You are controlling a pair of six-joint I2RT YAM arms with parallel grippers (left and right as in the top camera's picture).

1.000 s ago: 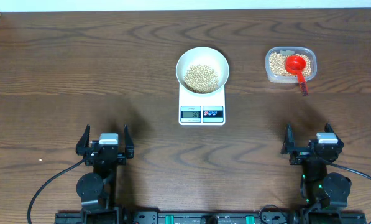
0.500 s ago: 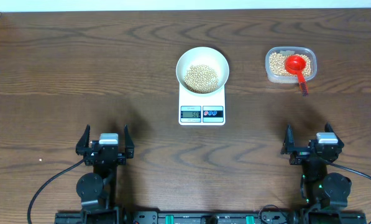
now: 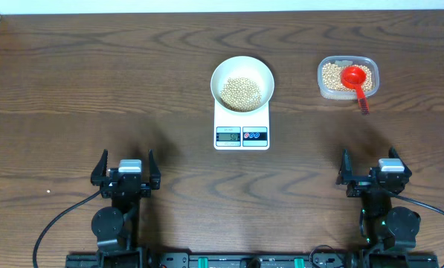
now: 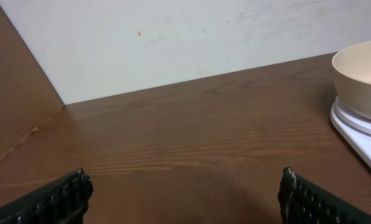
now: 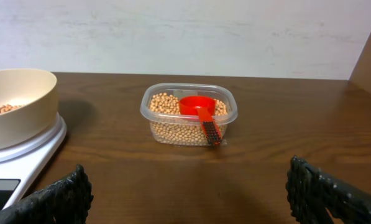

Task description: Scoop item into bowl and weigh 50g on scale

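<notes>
Nothing has moved since the earlier frame. The left end effector (image 3: 126, 165) and right end effector (image 3: 369, 165) rest open and empty. The beans (image 3: 241, 93) lie in the bowl (image 3: 223, 71) on the scale (image 3: 242, 136). The red scoop (image 3: 353, 76), handle pointing to the near side, lies straight ahead of the right one.

We observe a clear plastic tub (image 5: 179, 132) standing at the far right of the dark wood-grain table (image 3: 95, 89). A red scoop (image 5: 201, 112) lies in the tub, its cup inside and its handle resting over the near rim. A pale wall (image 4: 204, 37) backs the table; a brown panel (image 4: 11, 93) borders its left edge.
</notes>
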